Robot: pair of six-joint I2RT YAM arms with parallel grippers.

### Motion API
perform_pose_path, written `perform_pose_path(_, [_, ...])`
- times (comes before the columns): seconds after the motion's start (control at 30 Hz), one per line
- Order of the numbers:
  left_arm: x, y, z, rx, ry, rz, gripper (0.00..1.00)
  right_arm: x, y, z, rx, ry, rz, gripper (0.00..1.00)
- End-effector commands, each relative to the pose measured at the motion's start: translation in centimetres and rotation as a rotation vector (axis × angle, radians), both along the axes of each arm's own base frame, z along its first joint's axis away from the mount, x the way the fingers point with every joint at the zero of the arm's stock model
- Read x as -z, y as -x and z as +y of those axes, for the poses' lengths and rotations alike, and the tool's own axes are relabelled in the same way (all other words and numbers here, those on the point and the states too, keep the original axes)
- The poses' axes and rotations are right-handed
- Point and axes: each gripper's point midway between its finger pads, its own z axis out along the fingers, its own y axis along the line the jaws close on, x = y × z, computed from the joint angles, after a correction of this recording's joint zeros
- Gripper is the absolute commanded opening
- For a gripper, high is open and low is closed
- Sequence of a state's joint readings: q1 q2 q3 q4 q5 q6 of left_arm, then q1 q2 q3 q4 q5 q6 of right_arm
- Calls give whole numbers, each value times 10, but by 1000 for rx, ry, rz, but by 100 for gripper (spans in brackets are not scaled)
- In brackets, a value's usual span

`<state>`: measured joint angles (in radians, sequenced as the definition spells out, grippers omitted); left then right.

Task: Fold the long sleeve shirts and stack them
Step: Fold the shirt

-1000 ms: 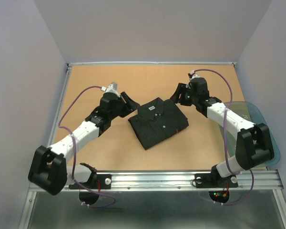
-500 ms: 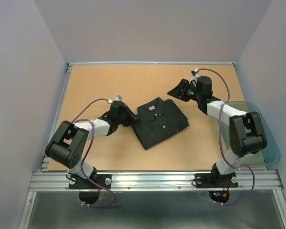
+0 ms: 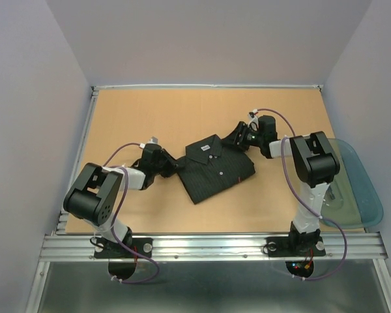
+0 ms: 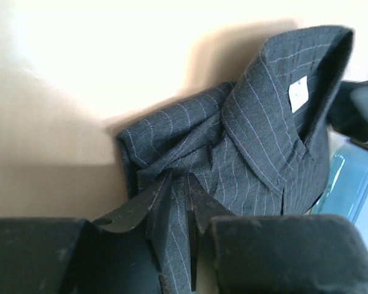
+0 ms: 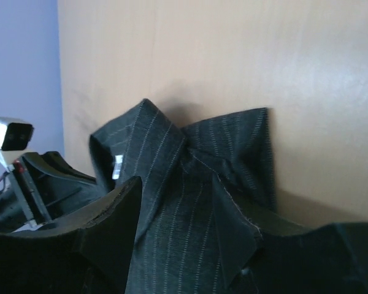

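One long sleeve shirt (image 3: 216,171), black with pale pinstripes, lies folded in a rectangle at the table's middle with its collar toward the back. My left gripper (image 3: 172,165) sits low at the shirt's left edge. In the left wrist view its fingers (image 4: 165,205) are pinched on a bunched fold of the shirt (image 4: 257,141). My right gripper (image 3: 238,137) is at the shirt's back right corner. In the right wrist view it (image 5: 175,226) stands open, its two fingers straddling the shirt (image 5: 184,184) cloth beside the collar.
A clear blue-green tray (image 3: 365,189) lies at the table's right edge, behind the right arm. Grey walls close in the table on three sides. A metal rail (image 3: 215,246) runs along the near edge by the arm bases.
Both arms dropped and reached in to the shirt. The left gripper closed on the shirt's left edge. The right gripper came down over the back right corner. The shirt slid slightly left.
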<state>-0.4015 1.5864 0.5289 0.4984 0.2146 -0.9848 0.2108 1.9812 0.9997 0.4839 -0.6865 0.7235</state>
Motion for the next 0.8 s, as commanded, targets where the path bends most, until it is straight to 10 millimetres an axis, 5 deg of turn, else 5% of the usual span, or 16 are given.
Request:
perform_pose_path(0.0, [27, 14, 33, -50, -94, 77, 27, -7, -16, 5, -10, -24, -91, 55])
perform_pose_path(0.1, [30, 5, 45, -52, -135, 73, 27, -7, -22, 1, 3, -23, -97, 55])
perform_pose_path(0.2, [26, -20, 54, -23, -215, 58, 26, -38, -29, 0, 7, -29, -166, 55])
perform_pose_path(0.33, [-14, -77, 49, 6, -248, -40, 29, -87, -26, -3, 32, -37, -239, 55])
perform_pose_path(0.43, [-54, -88, 44, 17, -231, -119, 38, -114, -6, -6, 35, -58, -259, 55])
perform_pose_path(0.57, [-109, -68, 38, 14, -204, -226, 59, -130, 35, 3, 11, -84, -262, 55])
perform_pose_path(0.67, [-122, -33, 19, 62, -159, -246, 63, -120, 68, 9, -11, -91, -230, 55])
perform_pose_path(0.73, [-113, -10, 8, 94, -139, -227, 63, -117, 82, 13, -19, -94, -234, 55])
perform_pose_path(0.77, [-115, 4, -6, 120, -109, -223, 63, -100, 95, 13, -18, -93, -191, 55])
